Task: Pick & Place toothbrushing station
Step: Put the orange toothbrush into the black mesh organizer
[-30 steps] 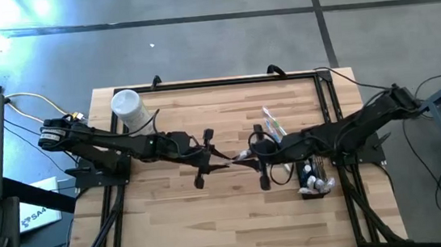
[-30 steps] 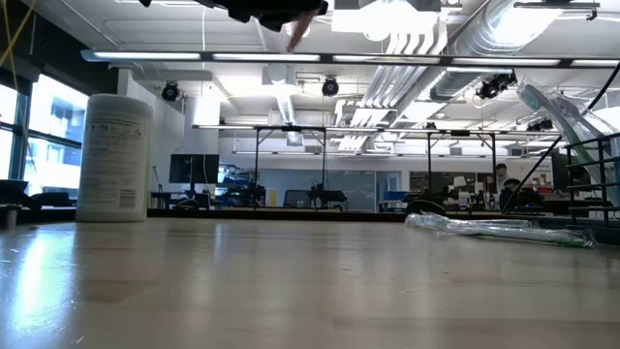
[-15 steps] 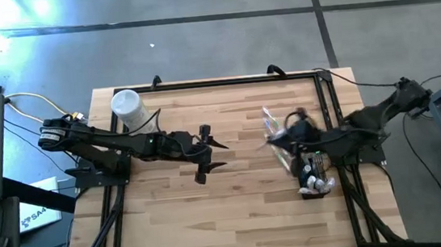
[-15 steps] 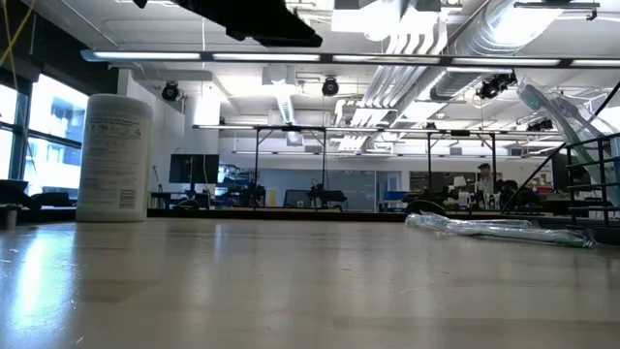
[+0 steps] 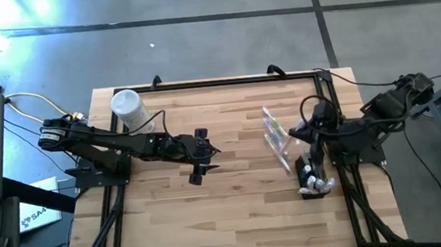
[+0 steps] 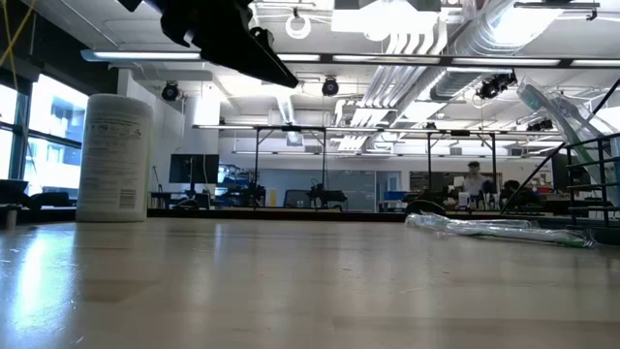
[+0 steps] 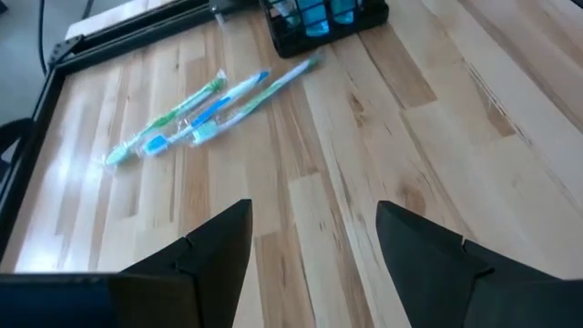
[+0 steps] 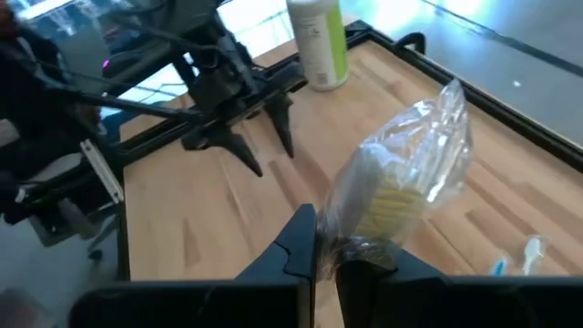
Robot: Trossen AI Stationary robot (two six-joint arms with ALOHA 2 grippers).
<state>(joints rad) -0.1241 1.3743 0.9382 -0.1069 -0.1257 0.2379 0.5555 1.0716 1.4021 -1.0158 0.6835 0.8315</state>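
My right gripper (image 8: 339,258) is shut on a toothbrush in a clear wrapper (image 8: 401,169). In the high view it (image 5: 312,128) is above the table's right side, between the loose wrapped toothbrushes (image 5: 274,132) lying flat on the wood and the black wire-mesh holder (image 5: 312,176) with teal tubes. My left gripper (image 7: 314,251) is open and empty above the table's middle (image 5: 199,155). Its view shows the loose toothbrushes (image 7: 209,107) and the holder (image 7: 321,13) farther off. My right gripper pinches one end of the wrapped toothbrush (image 8: 351,239) between its two fingers. The rest of the wrapper, with the pale brush head inside, sticks out beyond the fingertips. It is lifted clear of the table.
A white canister (image 5: 128,106) stands at the table's far left corner and also shows in the low view (image 6: 114,155). A black frame rail (image 5: 325,97) runs along the table's right and far edges. Bare wood lies in the near half of the table (image 5: 238,219).
My right gripper has left the table's middle, where it stood close to my left gripper, and has gone toward the right edge with the wrapped toothbrush. My left gripper has drawn back a little toward the left edge.
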